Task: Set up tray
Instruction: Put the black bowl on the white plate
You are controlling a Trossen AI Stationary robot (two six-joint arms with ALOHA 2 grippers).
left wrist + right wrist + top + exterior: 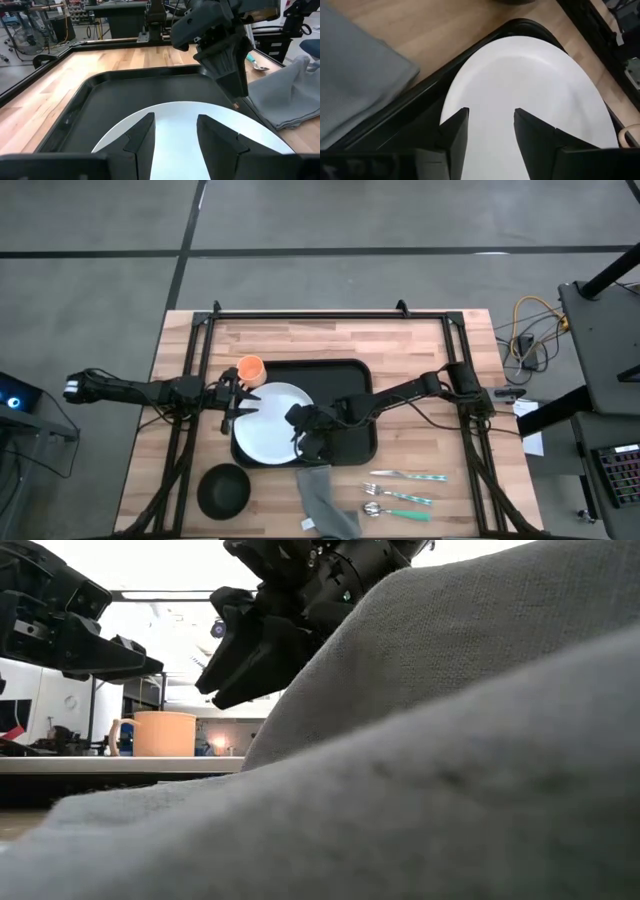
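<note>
The black tray (345,380) lies in the middle of the table. A round white plate (265,430) rests flat in its left half, close to the tray's near rim (427,85). My right gripper (490,112) hangs open just over the plate's right part, slanting down, with only the plate showing between its fingers. In the left wrist view its fingers (230,70) point down at the plate's rim. My left gripper (175,120) waits open at the tray's left side, level, facing the plate.
An orange cup (251,368) stands at the tray's far left corner. A black bowl (223,488) sits near the table's front left. A grey cloth (325,498) lies in front of the tray, and cutlery (400,490) lies to its right.
</note>
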